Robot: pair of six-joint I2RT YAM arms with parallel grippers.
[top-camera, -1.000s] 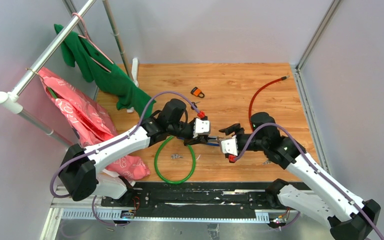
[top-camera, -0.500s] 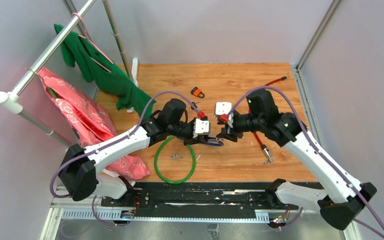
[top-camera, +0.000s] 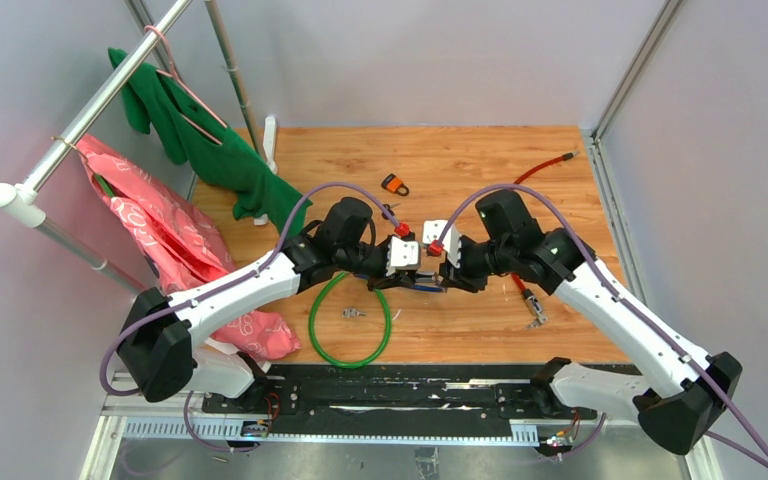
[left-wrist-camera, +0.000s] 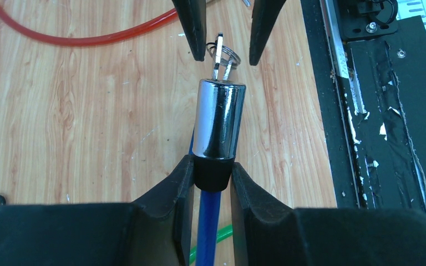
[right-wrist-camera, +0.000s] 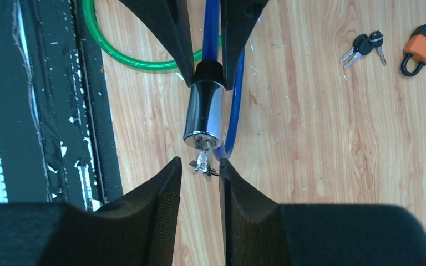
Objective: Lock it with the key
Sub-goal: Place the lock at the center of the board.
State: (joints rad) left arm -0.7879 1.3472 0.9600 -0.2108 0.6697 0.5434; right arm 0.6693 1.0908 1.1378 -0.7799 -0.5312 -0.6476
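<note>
My left gripper (left-wrist-camera: pixel 213 169) is shut on the black collar of a blue cable lock, just below its chrome cylinder (left-wrist-camera: pixel 219 119). It holds the lock level above the wooden table. A small silver key (left-wrist-camera: pixel 222 55) sticks out of the cylinder's end face. My right gripper (right-wrist-camera: pixel 199 166) faces that end, one finger on each side of the key (right-wrist-camera: pixel 202 160), with a gap showing on both sides. In the top view the two grippers meet nose to nose around the lock (top-camera: pixel 428 286) at mid-table.
A green cable loop (top-camera: pixel 350 320) lies under the left arm, with small keys (top-camera: pixel 353 313) inside it. An orange padlock (top-camera: pixel 394 184), a pair of black-headed keys (right-wrist-camera: pixel 363 47) and a red cable (top-camera: pixel 520 190) lie further back. Green and pink garments (top-camera: pixel 210 150) hang on the left rack.
My right arm turned its gripper at the lock's key end. Its jaws have narrowed around the key. The left arm and lock have not moved.
</note>
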